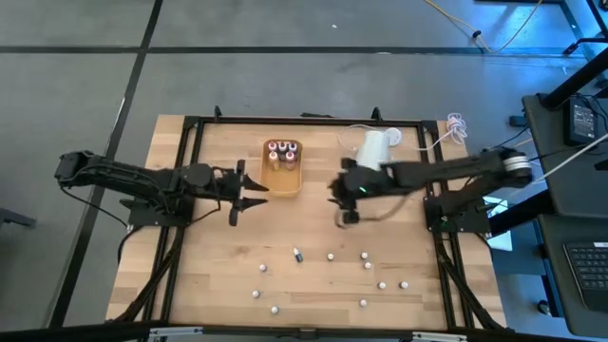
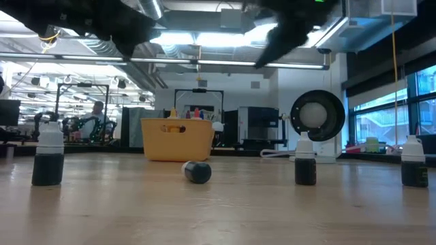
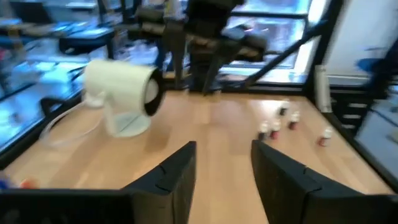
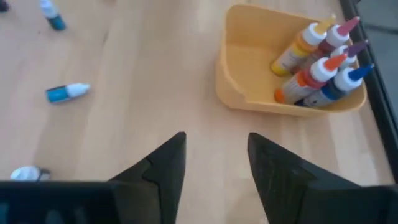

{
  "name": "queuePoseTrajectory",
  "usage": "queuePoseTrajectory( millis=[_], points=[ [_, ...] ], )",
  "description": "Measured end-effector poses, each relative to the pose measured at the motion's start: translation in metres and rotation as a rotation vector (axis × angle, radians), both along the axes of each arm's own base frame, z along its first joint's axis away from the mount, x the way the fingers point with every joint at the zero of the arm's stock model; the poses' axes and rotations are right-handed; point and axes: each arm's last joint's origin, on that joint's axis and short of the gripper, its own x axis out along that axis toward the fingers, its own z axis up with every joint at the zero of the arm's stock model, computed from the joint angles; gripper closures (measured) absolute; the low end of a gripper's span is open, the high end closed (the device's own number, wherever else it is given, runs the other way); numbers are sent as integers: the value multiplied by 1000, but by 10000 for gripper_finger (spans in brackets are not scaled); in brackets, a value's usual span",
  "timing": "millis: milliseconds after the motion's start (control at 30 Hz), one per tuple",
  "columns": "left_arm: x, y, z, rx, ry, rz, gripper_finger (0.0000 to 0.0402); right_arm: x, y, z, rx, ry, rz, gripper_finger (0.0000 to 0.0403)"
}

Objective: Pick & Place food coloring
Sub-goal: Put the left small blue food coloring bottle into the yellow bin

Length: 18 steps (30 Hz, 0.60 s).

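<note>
Orange tray (image 1: 283, 177) near the table's (image 1: 209, 266) far edge holds five bottles (image 1: 282, 150); ten lie scattered near the front edge. My left gripper (image 1: 253, 189) and right gripper (image 1: 340, 201) gape empty.

The high view looked straight down on the whole table (image 1: 228, 275), the low view sat level across it toward the yellow tray (image 2: 177, 139), which the right wrist view also saw, closer, from above.

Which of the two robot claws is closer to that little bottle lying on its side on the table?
The right gripper. It hangs just up-right of the toppled bottle in the high view. The left gripper sits farther off, beside the orange tray.
</note>
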Motion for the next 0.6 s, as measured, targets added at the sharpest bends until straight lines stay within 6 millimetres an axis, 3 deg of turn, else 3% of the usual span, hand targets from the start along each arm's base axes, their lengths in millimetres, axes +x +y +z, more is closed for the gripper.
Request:
queuePoseTrajectory(
  millis=[267, 600],
  points=[
    [0, -10, 3, 11, -29, -68, 257, -69, 30, -49, -2, -186, 2, 230],
    [0, -10, 9, 18, -94, -55, 255, -92, 29, -87, -15, -358, 54, 230]
  ],
)
